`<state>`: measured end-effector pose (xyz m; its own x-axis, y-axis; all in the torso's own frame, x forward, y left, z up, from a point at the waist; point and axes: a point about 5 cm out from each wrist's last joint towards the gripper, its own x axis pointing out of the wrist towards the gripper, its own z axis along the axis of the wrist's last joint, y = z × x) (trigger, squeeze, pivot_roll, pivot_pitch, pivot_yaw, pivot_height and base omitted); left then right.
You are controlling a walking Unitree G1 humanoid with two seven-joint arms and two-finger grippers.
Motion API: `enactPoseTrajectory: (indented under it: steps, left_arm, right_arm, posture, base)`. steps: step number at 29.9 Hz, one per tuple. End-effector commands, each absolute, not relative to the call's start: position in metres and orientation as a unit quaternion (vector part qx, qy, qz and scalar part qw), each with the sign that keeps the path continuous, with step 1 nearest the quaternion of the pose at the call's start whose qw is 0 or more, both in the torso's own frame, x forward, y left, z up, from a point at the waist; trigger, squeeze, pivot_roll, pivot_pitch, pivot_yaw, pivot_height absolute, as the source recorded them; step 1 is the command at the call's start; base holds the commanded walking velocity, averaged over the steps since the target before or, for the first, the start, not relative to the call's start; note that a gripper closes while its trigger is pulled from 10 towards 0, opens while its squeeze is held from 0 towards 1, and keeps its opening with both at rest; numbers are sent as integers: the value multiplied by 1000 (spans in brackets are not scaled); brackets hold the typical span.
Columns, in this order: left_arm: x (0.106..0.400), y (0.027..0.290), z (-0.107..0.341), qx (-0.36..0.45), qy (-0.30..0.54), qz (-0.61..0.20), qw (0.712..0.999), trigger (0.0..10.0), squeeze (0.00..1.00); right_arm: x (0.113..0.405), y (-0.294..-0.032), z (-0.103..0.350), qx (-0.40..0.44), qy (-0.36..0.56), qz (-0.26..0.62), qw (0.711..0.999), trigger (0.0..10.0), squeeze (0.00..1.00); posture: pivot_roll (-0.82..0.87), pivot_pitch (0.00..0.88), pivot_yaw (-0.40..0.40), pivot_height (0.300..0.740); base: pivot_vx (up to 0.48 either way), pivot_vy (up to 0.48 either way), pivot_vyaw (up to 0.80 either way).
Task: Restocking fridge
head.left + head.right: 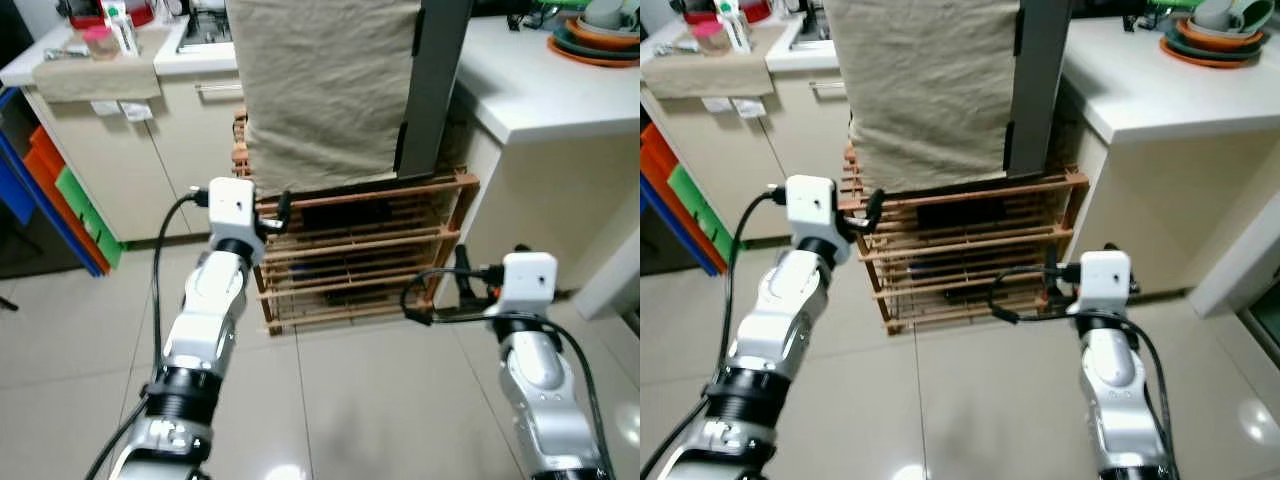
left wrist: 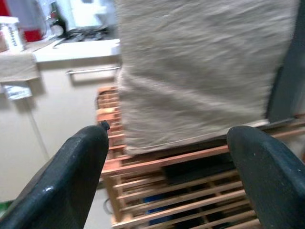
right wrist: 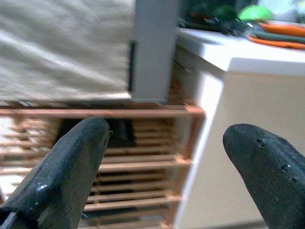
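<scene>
A: How do the hands stand?

B: The left hand (image 2: 167,176) is raised forward with its fingers (image 2: 71,176) spread wide and nothing between them. The right hand (image 3: 167,176) reaches out lower, likewise spread and bare.

A: What do they face?

B: A wooden slatted rack (image 1: 370,255) on the tiled floor (image 1: 370,400), with a beige cloth (image 1: 320,85) hanging over its top beside a grey panel (image 1: 435,85).

A: And around it?

B: A white surface (image 1: 530,90) with stacked bowls (image 1: 600,30) stands on the right. The fridge is the grey, cloth-draped box on the rack.
</scene>
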<state>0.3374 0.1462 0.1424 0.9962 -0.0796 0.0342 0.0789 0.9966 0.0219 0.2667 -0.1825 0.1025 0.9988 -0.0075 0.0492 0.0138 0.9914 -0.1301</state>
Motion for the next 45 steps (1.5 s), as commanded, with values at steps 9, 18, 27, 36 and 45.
enactPoseTrajectory:
  steps: [9,18,27,36,45]
  left_arm:
    - [338,144,134,0,10,-43,999,10000,0]
    - [331,151,120,-18,29,-39,999,10000,0]
    - [333,158,116,-6,38,-25,999,10000,0]
    - [335,157,134,-6,-28,-57,998,10000,0]
    - [329,157,135,-12,-37,-83,996,10000,0]
  right_arm:
    - [263,-200,107,-58,-33,-46,997,10000,0]
    - [264,-205,110,-62,-34,-55,996,10000,0]
    - [259,-229,104,-61,-19,-104,992,10000,0]
    - [260,-243,114,-49,-47,-148,987,10000,0]
    - [267,-239,122,-50,-59,-142,987,10000,0]
  posture:
    - [-155,27,83,740]
    - [-148,26,71,740]
    - [-149,19,67,740]
    - [-153,0,75,740]
    - [-137,0,69,740]
  base:
    - [464,0,0]
    - [131,360,-178]
    - [0,480,-793]
    - [0,480,-781]
    - [0,480,-769]
